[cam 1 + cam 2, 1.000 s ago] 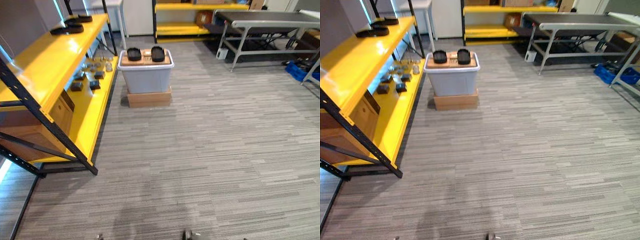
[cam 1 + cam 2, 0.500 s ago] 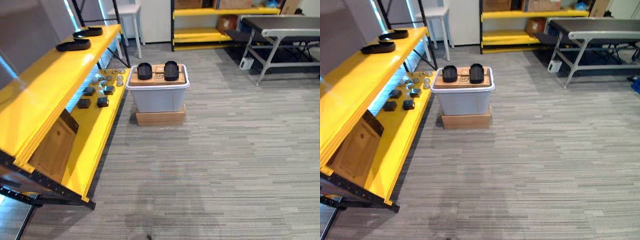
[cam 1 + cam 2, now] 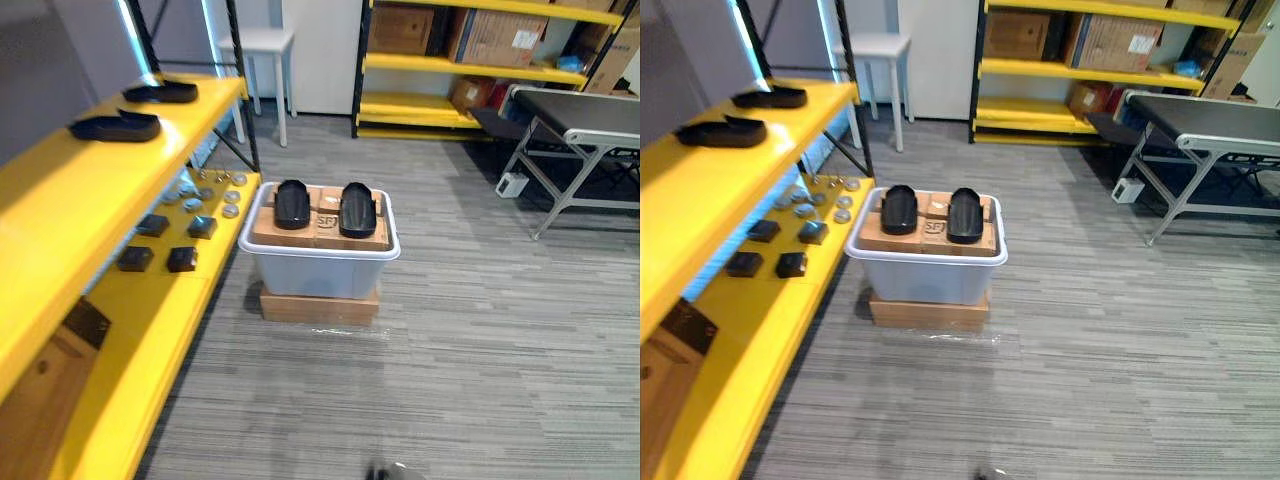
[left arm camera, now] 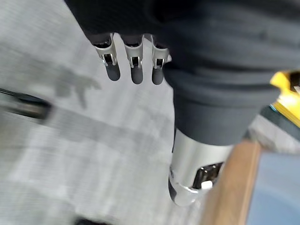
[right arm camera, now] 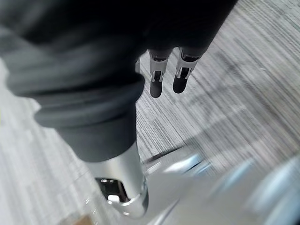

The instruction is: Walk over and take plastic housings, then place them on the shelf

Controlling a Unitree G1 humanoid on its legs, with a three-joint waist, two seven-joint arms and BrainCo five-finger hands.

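**Left eye view.** Bin (image 3: 318,268): grey, standing on a flat box (image 3: 320,305). Cardboard (image 3: 322,232): laid across the bin's top. Housings (image 3: 292,203): two, black, side by side on that cardboard, untouched. Shelf (image 3: 60,200): yellow, just left of the bin. Placed pair (image 3: 113,127): two like housings on the shelf's upper level, left of and beyond the bin.

**Right eye view.** Table (image 3: 1210,112): well right of and beyond the bin.

**Left wrist view.** Left hand (image 4: 136,70): fingers hang loose and straight, nothing held.

**Right wrist view.** Right hand (image 5: 156,84): fingers likewise slack, nothing held.

**Step in hand, as judged:** the walk to the bin.

**Handling advice:**
- Stop square to the bin's near side, both housings within reach.
- Keep clear of the shelf edge to the bin's left.
- Take one housing per hand, gripped across its narrow width.
- Lift straight up, since the cardboard looks loose and may slide.
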